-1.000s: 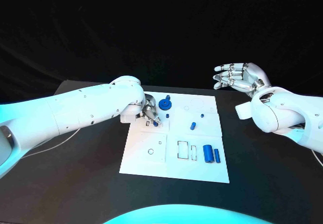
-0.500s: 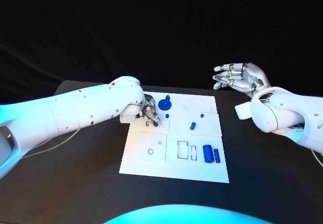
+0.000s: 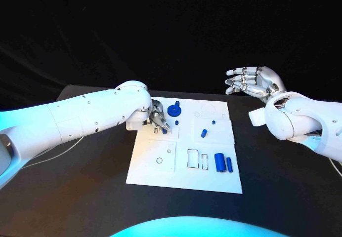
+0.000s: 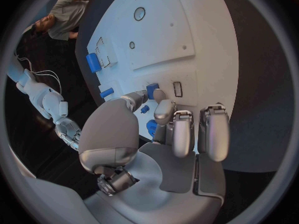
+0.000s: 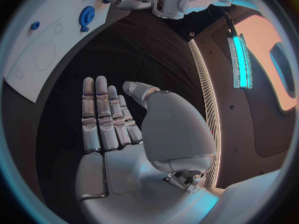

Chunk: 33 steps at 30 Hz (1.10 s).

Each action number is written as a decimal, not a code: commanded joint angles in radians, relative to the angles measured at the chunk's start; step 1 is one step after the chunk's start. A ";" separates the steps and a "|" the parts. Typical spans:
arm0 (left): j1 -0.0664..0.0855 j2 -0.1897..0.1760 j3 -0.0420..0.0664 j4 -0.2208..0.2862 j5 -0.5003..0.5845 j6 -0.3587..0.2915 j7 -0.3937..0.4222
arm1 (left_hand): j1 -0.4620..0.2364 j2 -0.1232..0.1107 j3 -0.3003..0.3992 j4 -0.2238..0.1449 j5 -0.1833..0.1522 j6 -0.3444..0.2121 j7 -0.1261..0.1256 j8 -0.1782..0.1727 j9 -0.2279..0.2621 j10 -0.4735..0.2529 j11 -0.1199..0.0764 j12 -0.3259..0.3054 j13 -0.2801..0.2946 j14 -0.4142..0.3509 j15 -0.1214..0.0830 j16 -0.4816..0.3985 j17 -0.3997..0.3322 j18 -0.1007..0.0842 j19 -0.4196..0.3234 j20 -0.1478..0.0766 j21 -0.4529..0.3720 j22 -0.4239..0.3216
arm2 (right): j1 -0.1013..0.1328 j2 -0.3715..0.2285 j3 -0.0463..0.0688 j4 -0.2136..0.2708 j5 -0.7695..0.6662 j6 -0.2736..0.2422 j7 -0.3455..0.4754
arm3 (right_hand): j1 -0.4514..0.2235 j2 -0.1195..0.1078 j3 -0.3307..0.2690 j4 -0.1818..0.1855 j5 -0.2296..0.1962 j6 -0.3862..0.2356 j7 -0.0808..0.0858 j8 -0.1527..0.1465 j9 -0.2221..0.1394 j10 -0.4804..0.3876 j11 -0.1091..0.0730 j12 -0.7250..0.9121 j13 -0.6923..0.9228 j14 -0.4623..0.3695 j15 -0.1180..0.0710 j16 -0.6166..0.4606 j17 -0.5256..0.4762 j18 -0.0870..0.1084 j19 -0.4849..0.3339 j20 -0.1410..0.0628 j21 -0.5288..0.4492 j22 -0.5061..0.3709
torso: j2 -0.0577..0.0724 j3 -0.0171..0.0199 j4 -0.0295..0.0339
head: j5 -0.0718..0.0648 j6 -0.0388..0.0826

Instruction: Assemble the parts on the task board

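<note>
Black table (image 3: 78, 197), a pale cable (image 3: 53, 150) trailing across its left side

Setting. A black table (image 3: 85, 197) with a matte top stands before a black backdrop (image 3: 171, 39) of softly creased cloth, which closes off the whole far side of the scene. A thin pale cable (image 3: 53, 150) trails across the table top near its left edge. In the right wrist view, a dark panel (image 5: 249, 84) beside the table carries a lit cyan strip (image 5: 239, 62) and small round fasteners.
</note>
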 commanded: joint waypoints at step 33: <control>-0.006 -0.066 0.044 0.095 0.068 -0.133 0.047 | -0.012 0.002 -0.147 0.080 -0.046 -0.061 0.029 -0.045 -0.011 -0.078 0.017 -0.076 -0.104 0.102 0.005 0.004 0.263 -0.010 0.004 -0.001 -0.013 0.072 | -0.008 0.009 0.000 -0.031 -0.006 0.020 0.015 | -0.027 -0.001 0.000 0.021 -0.003 0.023 0.050 0.003 0.003 -0.017 0.011 0.012 -0.014 -0.081 0.029 -0.088 -0.026 0.013 -0.020 0.041 -0.130 -0.122 | 0.000 -0.0003 -0.0010 | 0.011 0.022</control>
